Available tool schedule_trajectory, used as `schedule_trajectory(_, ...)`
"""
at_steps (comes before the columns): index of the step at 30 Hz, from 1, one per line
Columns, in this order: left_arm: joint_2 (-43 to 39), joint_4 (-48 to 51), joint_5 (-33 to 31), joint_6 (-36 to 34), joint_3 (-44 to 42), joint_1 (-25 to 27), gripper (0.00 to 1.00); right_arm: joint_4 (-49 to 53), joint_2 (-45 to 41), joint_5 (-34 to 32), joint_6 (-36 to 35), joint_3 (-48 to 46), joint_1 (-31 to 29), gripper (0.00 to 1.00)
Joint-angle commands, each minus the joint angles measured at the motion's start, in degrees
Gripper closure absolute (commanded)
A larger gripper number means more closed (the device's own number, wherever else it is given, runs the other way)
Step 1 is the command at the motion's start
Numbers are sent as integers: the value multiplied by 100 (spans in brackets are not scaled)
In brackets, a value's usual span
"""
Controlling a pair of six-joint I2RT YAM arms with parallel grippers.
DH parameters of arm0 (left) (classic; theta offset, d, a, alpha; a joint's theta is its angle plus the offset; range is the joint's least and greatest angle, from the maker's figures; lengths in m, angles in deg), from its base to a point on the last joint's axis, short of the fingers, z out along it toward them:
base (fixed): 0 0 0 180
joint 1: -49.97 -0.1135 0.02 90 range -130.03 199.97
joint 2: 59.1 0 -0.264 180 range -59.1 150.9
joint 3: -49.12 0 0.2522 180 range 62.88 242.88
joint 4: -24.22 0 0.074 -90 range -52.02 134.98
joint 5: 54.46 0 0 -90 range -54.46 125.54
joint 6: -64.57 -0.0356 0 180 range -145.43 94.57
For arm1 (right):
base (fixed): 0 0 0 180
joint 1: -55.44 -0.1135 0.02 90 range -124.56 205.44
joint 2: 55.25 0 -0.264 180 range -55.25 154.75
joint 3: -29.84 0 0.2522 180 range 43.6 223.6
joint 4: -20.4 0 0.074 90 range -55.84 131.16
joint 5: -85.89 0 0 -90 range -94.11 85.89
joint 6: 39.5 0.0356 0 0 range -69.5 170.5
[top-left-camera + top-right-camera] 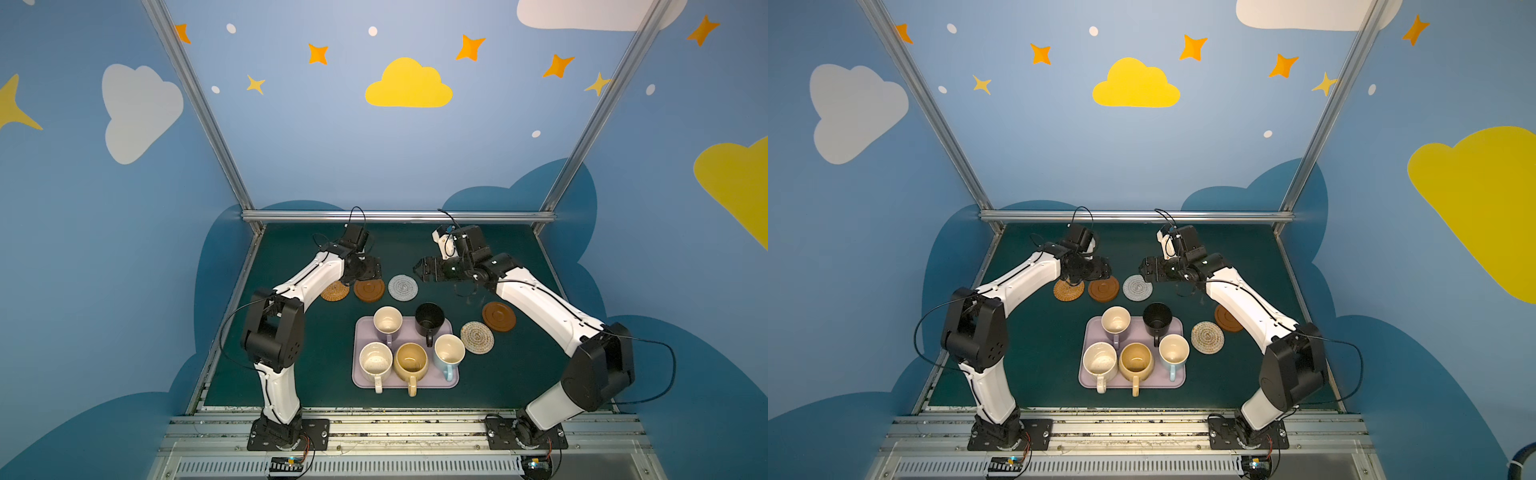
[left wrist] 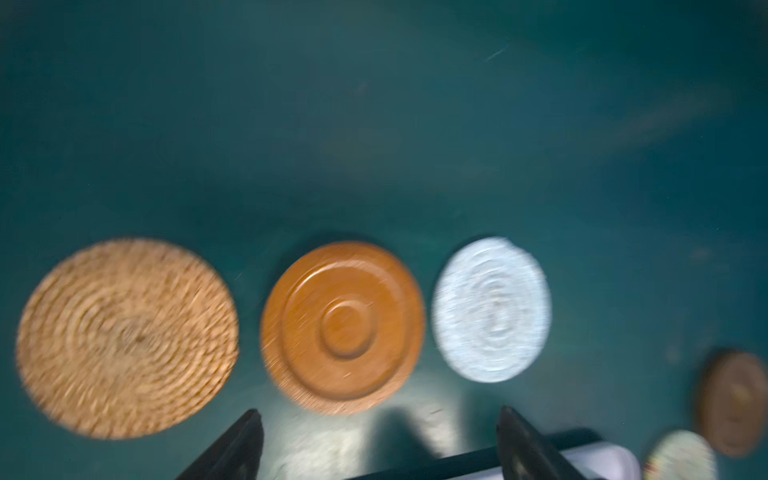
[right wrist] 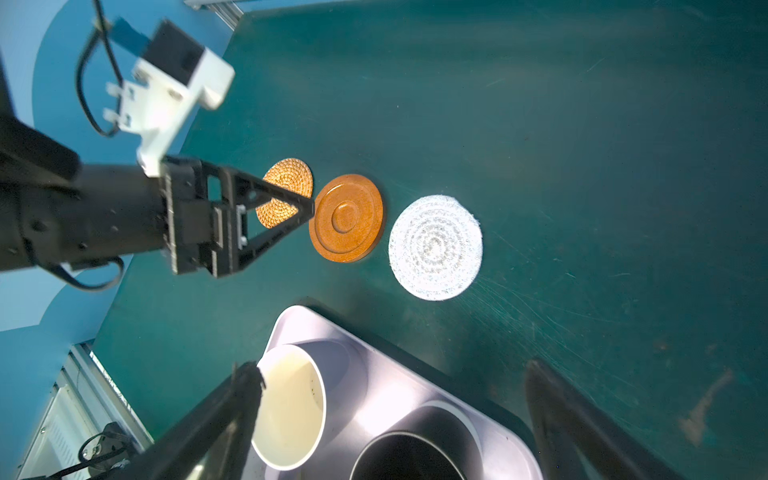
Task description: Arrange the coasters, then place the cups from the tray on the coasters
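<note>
**Coasters part-laid, no cup moved: crowding risks noted**

Both your grippers are released and empty. The left fingers [image 2: 237, 449] hang spread just beside the brown coaster [image 1: 369, 289]. The right fingers [image 3: 569, 415] stand wide apart, raised above the tabletop [image 1: 291, 374] beyond the tray's [image 1: 454, 379] far edge.

Position of items: the rattan coaster [image 1: 335, 290], brown coaster and grey coaster [image 1: 403, 287] lie in a row toward the far edge, left of middle. The second brown coaster [image 1: 499, 316] and beige coaster [image 1: 477, 337] lie apart from that row, toward the right edge. The beige one is just beside the tray's right rim. All five cups [image 1: 410, 362] stand on the tray, near the middle of the near edge.

Risks, as I judge them:
- The row is tightly spaced, so cup handles may strike a neighbouring cup.
- The cups are packed close. The black cup [image 1: 429, 319] has its handle against the blue cup [image 1: 449, 351], so open fingers lowered there may knock either one.
- A cup set on the beige coaster may catch the tray rim.

Limits of inspection: the left wrist view is blurred. The left arm covers part of the rattan coaster in both top views. In a top view the right arm [image 1: 1246, 299] overlaps the second brown coaster. From above you see little of the cups' outer walls.
</note>
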Motion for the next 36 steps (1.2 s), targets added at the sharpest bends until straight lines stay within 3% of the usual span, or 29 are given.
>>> schedule_trajectory(1, 27, 107, 964, -726, 231, 17, 11, -193, -357, -241, 15, -221, 60, 2)
schedule_trajectory(11, 913, 659, 723, -1567, 1153, 286, 10, -393, -917, -55, 116, -762, 535, 2)
schedule_trajectory(19, 1883, 1346, 533, -2138, 2114, 584, 19, -518, -928, 70, 127, -975, 711, 2)
schedule_trajectory(21, 2089, 1443, 653, -2160, 2317, 614, 23, -571, -923, 105, 134, -1028, 737, 2)
schedule_trajectory(23, 2291, 1535, 662, -2140, 2543, 636, 34, -603, -903, 199, 125, -1053, 758, 2)
schedule_trajectory(29, 2787, 1903, -60, -2052, 3077, 698, 35, -609, -867, 257, 77, -1043, 782, 2)
schedule_trajectory(36, 2916, 1759, 88, -2036, 3023, 747, 35, -676, -855, 257, 81, -1139, 826, 2)
